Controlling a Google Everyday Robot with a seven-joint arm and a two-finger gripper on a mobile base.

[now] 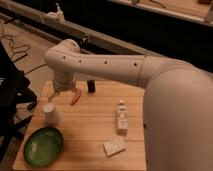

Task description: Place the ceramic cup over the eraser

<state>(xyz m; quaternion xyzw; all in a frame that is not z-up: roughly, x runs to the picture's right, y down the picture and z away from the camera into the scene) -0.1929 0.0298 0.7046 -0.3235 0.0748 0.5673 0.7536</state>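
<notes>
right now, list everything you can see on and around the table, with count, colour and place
ceramic cup: one, white, left part of the table, just beyond the bowl
eraser: one, nearly black, upright by the far edge
bowl: one, green, near-left corner
orange item: one, orange, between cup and eraser; what it is cannot be told
bottle: one, white with a label, right of centre
pale block: one, off-white, flat, in front of the bottle
table: one, light wood
arm: one, white, reaching in from the right over the far edge
gripper: one, open and empty, above the far-left part of the table, beyond the cup
</notes>
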